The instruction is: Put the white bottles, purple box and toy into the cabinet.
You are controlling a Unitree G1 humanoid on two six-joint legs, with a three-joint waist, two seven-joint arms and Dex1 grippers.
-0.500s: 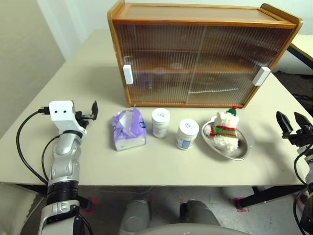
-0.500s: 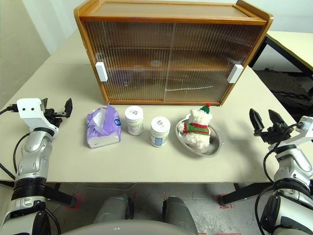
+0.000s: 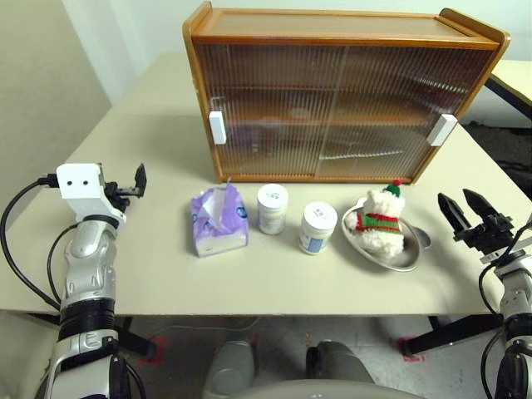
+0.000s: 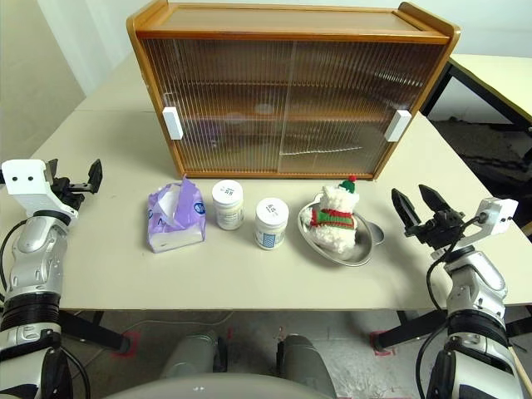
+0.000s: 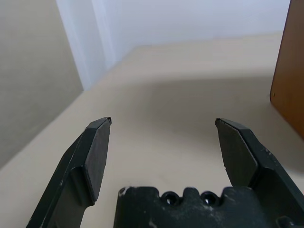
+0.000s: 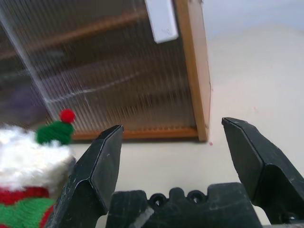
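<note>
The cabinet (image 3: 332, 91) stands at the back of the table with both ribbed sliding doors shut. In front of it, left to right, are the purple box (image 3: 219, 223), two white bottles (image 3: 273, 208) (image 3: 318, 227), and the toy (image 3: 380, 226) sitting in a steel dish (image 3: 413, 254). My left gripper (image 4: 76, 176) hovers open over the table's left side, well left of the purple box. Open too, my right gripper (image 3: 459, 201) is just right of the dish, pointing at the cabinet's right corner. In the right wrist view, the toy (image 6: 28, 161) is beside one of the gripper's fingers (image 6: 102, 161).
The beige table (image 3: 274, 278) has free room along its front edge and at both sides. Each door carries a white handle (image 3: 217, 126) (image 3: 443, 129) at its outer edge. Another table (image 4: 499, 71) stands at the far right, with floor beyond.
My left gripper has moved left, away from the purple box. My right gripper has moved inward, closer to the dish and toy. Both stay open.
</note>
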